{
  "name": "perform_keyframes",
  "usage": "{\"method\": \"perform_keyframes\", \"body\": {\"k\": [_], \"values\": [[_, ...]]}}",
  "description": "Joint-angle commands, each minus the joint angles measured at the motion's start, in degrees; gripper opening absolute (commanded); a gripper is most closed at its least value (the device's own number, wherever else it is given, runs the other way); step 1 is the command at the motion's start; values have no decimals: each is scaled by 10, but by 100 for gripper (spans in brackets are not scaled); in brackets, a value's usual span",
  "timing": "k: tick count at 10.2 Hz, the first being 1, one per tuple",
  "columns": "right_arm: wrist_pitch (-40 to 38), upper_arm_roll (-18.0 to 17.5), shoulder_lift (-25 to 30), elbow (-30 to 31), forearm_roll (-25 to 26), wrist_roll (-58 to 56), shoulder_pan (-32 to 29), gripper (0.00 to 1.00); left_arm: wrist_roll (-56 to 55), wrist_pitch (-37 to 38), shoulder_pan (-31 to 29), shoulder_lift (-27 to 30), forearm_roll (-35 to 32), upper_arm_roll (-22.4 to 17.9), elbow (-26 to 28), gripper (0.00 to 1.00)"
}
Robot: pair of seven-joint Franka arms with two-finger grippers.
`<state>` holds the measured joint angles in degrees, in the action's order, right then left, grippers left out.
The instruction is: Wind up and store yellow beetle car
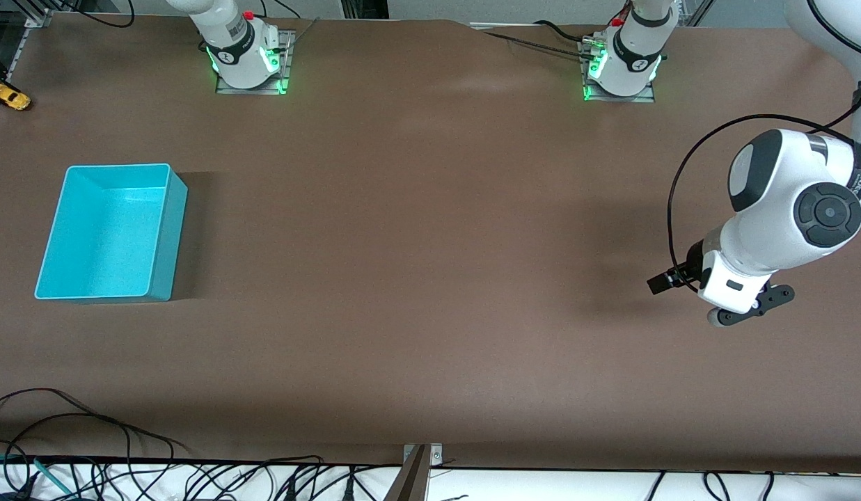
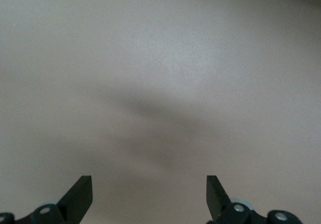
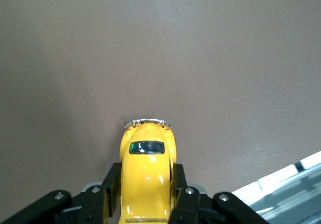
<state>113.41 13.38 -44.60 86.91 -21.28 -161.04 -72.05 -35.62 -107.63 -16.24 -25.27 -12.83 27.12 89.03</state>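
The yellow beetle car [image 3: 147, 169] sits between the fingers [image 3: 112, 184] of my right gripper [image 3: 147, 186], which is shut on its sides. In the front view the car [image 1: 11, 97] is at the edge of the table at the right arm's end, farther from the camera than the turquoise bin [image 1: 171, 229]. Only a dark bit of the right gripper [image 1: 1, 86] shows there. I cannot tell whether the car rests on the table or is just above it. My left gripper [image 2: 149, 184] is open and empty, high over bare table at the left arm's end [image 1: 750, 312].
The turquoise bin stands open and empty toward the right arm's end. A pale rail [image 3: 286, 184] at the table's edge runs close beside the car. Cables [image 1: 89, 445] lie along the table's edge nearest the camera.
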Motion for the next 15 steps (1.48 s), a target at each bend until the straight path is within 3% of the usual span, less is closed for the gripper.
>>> {"method": "perform_keyframes", "body": {"k": [1,8,12,15], "values": [[-32,1,21,1,-32,-147,2,0,10,14,0,5,7,-1,-6,100],[-88,4,105,18,-23,-125,91,0,10,14,0,6,7,-1,-7,100],[-128,-1,147,-5,-22,1,139,0,10,14,0,5,7,-1,-7,100],[-119,-49,154,-24,-23,182,147,0,10,14,0,5,7,-1,-7,100]]}}
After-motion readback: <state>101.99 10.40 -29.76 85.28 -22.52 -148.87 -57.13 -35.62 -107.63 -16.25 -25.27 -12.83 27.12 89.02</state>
